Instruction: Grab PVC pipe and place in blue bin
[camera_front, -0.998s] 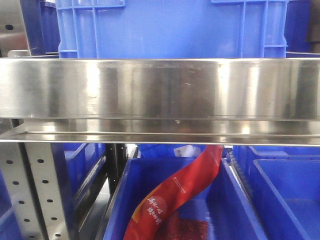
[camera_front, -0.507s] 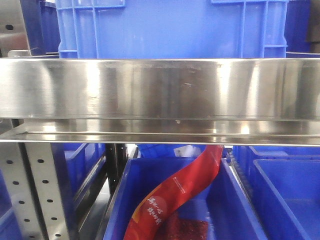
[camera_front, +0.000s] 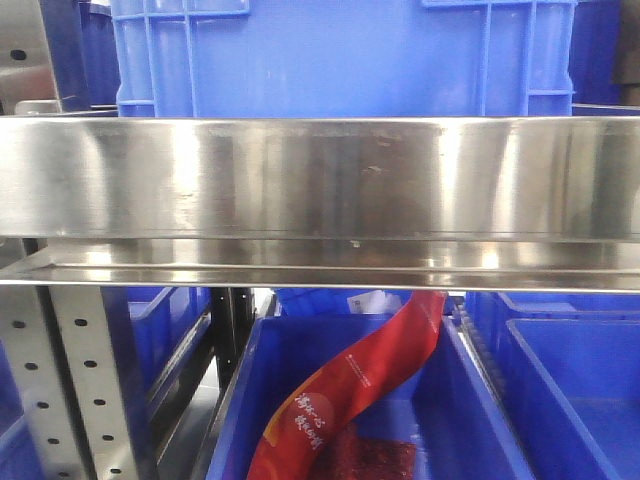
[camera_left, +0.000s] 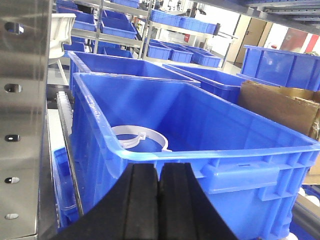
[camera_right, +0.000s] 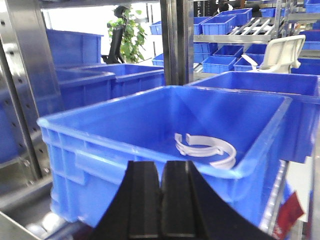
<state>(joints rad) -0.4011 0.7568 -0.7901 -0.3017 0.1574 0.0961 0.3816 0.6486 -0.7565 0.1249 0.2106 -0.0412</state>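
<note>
Blue bin (camera_left: 210, 150); white pipe clamp (camera_left: 140, 137) inside; black gripper pads (camera_left: 142, 205); red bag (camera_front: 350, 390), white print; silver shelf rail (camera_front: 320, 180).

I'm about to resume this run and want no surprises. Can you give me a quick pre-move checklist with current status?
1. Left end effector empty: ok, closed on nothing.
2. Right end effector empty: ok, closed on nothing.
3. Blue bin ahead of both wrists: ok.
4. White clamp ring lies on the bin floor: ok.
5. PVC pipe located: cannot tell, none is clearly visible.
6. Front camera useful: not ok, the steel shelf edge fills the view.
</note>
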